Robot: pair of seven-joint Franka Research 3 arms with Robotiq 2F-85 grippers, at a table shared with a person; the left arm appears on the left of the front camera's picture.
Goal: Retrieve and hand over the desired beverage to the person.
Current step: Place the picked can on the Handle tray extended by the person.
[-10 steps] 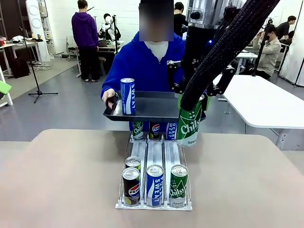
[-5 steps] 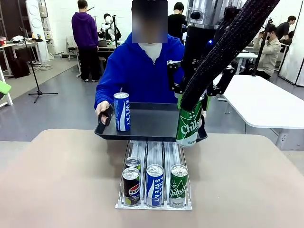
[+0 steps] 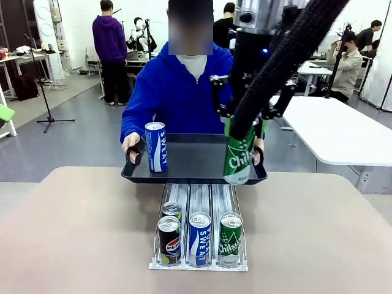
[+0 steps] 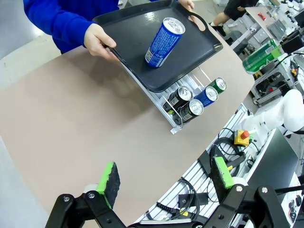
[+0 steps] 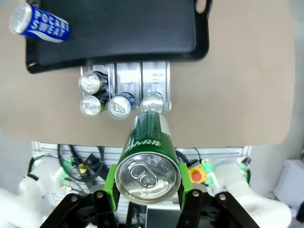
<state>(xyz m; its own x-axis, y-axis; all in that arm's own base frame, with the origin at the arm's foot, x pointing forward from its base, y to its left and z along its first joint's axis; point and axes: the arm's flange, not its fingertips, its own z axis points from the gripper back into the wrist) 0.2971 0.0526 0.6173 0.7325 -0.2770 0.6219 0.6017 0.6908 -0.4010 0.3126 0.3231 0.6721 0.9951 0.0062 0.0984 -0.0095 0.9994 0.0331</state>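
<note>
The tray (image 3: 190,160) has dropped nearer the table; the right gripper (image 3: 242,138)'s jaws clamp by its top end the rigid, slick, likely full green can (image 3: 239,158), the left gripper (image 4: 164,183)'s gaping empty.

Grey floor (image 3: 79,131), white walls (image 3: 159,15), a white table (image 3: 334,131) at right, a tripod stand (image 3: 46,101) at left.

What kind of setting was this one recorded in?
Probably a robotics lab or shared workshop: white work tables, a tripod stand on the open grey floor, and people at benches behind the person holding the tray.
</note>
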